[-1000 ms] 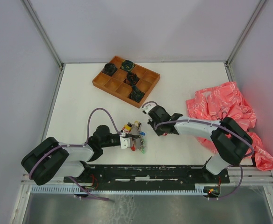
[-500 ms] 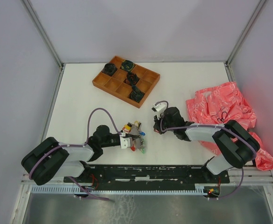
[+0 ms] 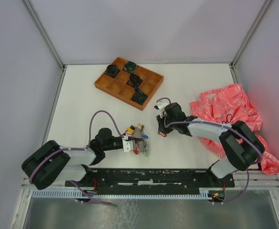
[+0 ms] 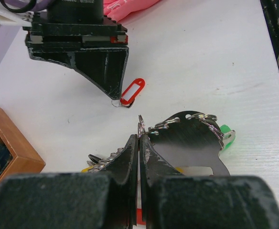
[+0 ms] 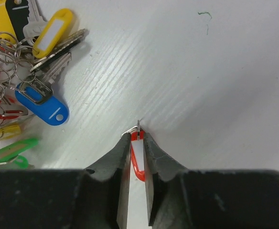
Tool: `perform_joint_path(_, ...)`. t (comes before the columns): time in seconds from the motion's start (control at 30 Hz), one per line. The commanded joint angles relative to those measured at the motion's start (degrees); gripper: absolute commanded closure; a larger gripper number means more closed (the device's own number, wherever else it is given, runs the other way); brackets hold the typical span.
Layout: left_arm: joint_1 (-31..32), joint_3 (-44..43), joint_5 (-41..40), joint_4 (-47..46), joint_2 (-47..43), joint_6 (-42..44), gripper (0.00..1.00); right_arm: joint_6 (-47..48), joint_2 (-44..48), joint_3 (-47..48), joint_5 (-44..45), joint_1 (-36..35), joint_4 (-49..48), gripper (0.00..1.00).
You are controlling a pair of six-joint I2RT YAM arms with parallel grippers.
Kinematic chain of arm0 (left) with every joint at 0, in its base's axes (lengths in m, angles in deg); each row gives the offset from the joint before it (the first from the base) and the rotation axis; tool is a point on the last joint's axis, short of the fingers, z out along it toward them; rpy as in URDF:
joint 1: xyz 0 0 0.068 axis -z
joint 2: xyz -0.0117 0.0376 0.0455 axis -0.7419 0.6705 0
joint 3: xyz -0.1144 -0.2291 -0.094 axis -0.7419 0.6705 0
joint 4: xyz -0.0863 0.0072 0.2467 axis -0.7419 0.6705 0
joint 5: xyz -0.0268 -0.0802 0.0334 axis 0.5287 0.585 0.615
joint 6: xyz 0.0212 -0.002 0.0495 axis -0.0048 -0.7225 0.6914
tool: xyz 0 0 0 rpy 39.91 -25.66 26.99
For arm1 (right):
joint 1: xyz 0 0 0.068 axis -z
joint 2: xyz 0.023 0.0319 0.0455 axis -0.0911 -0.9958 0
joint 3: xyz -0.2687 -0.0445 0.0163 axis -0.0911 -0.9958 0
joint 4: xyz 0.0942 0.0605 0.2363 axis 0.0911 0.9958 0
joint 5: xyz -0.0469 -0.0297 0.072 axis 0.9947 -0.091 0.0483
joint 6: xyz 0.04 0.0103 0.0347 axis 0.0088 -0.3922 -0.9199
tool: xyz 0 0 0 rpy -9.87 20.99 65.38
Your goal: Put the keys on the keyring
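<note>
On the white table (image 3: pixel 82 95), the left pincer (image 4: pixel 139 138) is clamped shut on a ring of the key bunch (image 3: pixel 137 137) near the front edge, while the right pincer (image 5: pixel 137 140), jaws slightly parted, straddles the lone red-tagged key (image 4: pixel 132 91) nearby.

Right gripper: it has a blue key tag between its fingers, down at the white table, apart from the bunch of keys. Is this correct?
Not quite. The right gripper has a red tag between its fingers, not a blue one; the right wrist view shows it. The blue tag lies with the bunch of keys. The rest holds: the gripper is down at the white table, apart from that bunch.
</note>
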Motion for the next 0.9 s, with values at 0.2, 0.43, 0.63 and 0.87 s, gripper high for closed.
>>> perform_joint_path(0.2,0.24,-0.08,0.58,-3.92,-1.27,-1.78,0.97,-2.83,-4.30,18.66,4.28,-0.04,25.32,0.61)
perform_joint_path(0.43,0.20,-0.16,0.58,-3.50,-1.42,-1.75,0.97,-4.55,-9.62,24.07,2.28,-0.09,32.07,0.59)
perform_joint_path(0.63,0.25,-0.25,0.65,-3.26,-1.63,-1.83,0.97,-6.05,-13.08,26.11,1.14,-0.06,32.75,0.61)
perform_joint_path(0.87,0.25,-0.42,0.75,-2.82,-1.63,-1.73,0.97,-6.48,-15.52,27.61,1.62,0.04,32.84,0.65)
